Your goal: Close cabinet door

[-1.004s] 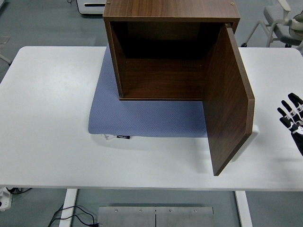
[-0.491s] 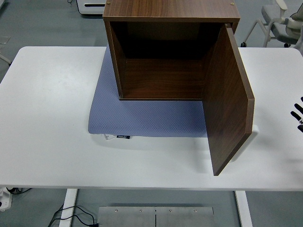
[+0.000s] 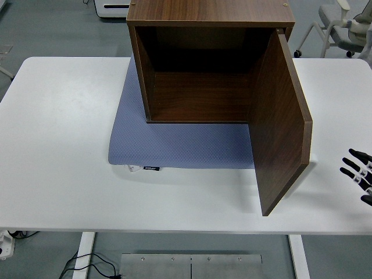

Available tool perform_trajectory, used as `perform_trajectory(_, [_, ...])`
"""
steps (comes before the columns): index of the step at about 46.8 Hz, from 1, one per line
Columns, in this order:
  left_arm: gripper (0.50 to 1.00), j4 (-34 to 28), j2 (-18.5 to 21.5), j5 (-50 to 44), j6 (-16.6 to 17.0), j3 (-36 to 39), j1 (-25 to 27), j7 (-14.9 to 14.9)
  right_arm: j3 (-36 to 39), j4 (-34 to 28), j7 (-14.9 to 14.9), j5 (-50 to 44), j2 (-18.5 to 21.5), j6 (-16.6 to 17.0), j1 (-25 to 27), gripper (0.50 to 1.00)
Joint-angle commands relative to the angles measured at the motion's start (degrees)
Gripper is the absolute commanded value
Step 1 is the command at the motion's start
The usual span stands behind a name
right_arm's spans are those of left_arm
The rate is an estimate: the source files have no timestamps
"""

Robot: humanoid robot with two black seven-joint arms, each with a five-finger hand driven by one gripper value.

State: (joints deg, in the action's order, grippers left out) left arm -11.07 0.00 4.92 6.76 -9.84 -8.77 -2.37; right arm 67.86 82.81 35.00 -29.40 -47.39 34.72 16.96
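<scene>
A dark wooden cabinet [image 3: 203, 64] stands on a blue-grey mat [image 3: 174, 142] at the back middle of the white table [image 3: 58, 145]. Its inside is empty. Its door [image 3: 279, 122] is hinged on the right and swung wide open, pointing toward the table's near edge. My right hand [image 3: 359, 174] enters at the far right edge, low over the table, fingers spread and holding nothing. It is to the right of the door's free edge and apart from it. The left arm is out of view.
A white office chair [image 3: 343, 29] stands on the floor beyond the table's back right corner. A white unit [image 3: 113, 7] sits on the floor behind the cabinet. Cables lie on the floor under the table's near left.
The right hand slid out toward the right edge, then came back in lower and nearer the table's front edge. The cabinet door has not moved.
</scene>
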Motion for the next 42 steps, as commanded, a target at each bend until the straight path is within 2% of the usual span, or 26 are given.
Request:
perform_trajectory(1, [1.0,0.0,0.0,0.0,0.0,0.0,0.0,0.0,0.0,1.6,0.0,-0.7,0.0,0.3,0.8,1.0])
perform_trajectory(8, [1.0,0.0,0.0,0.0,0.0,0.0,0.0,0.0,0.0,4.8,0.0,-3.6,0.8,0.3,1.0,1.0])
perform_trajectory(20, [1.0,0.0,0.0,0.0,0.0,0.0,0.0,0.0,-0.2,7.9,0.0,-7.7,4.7,0.3,0.9,1.0])
perform_trajectory(42, [1.0,0.0,0.0,0.0,0.0,0.0,0.0,0.0,-3.0,8.3,0.0,-14.7,14.2,0.0,0.4,1.0])
